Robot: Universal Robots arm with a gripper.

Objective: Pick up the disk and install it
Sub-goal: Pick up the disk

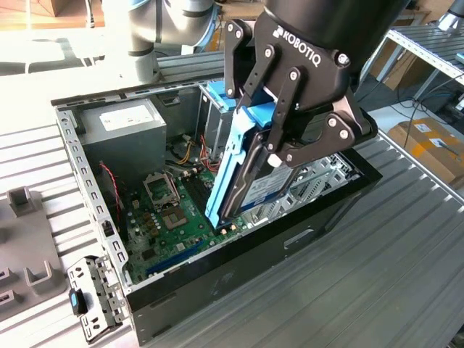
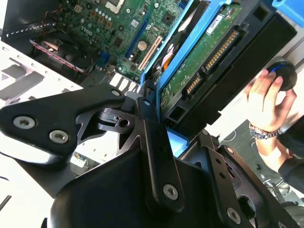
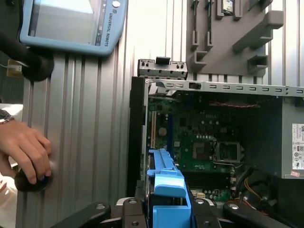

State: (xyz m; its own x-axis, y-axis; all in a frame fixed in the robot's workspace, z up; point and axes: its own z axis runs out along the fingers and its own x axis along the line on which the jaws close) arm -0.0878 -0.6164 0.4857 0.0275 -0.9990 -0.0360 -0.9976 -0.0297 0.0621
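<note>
Your claw (image 1: 279, 148) is clamped on the disk (image 1: 250, 190), holding it tilted on edge over the open computer case (image 1: 239, 272). It looks stiff, weighty and shock-sensitive, so I'd grip its blue rails (image 1: 230, 163), never its circuit board (image 2: 199, 61).

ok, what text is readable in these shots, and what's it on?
Hand, gripping the disk: white brand lettering on its body, not quoted.
Pendant: brand lettering on its frame, not quoted.
Power supply sticker: print too small.
Disk label: print too small.
</note>
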